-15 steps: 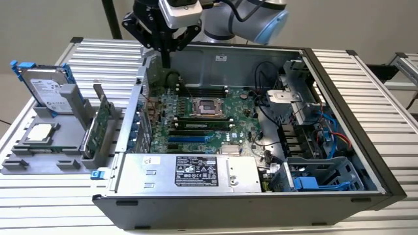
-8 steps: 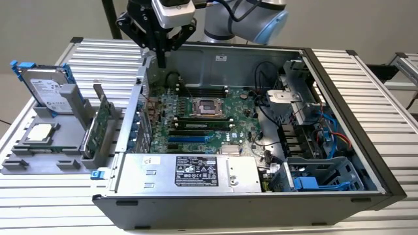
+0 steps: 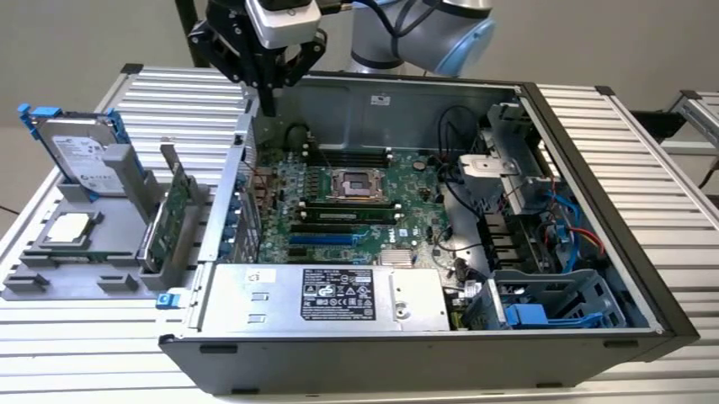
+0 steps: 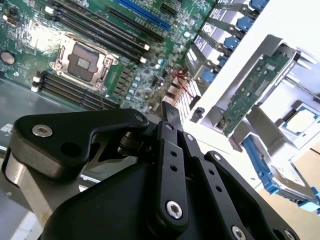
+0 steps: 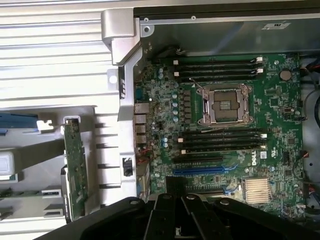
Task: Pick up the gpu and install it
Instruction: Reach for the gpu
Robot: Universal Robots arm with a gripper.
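Note:
The gpu stands on edge in a grey holder at the exterior view's left, outside the open computer case. Its green board face shows in both wrist views. My gripper hangs above the case's rear wall, up and to the right of the gpu and well apart from it. Its fingers are shut with nothing between them, and they appear as one thin black tip in the second wrist view. The motherboard lies open below, with a blue slot and an empty processor socket.
A silver hard drive with blue tabs stands in the same holder, beside a square processor chip. Inside the case are the power supply, a drive cage and cables. Ribbed aluminium table surrounds the case.

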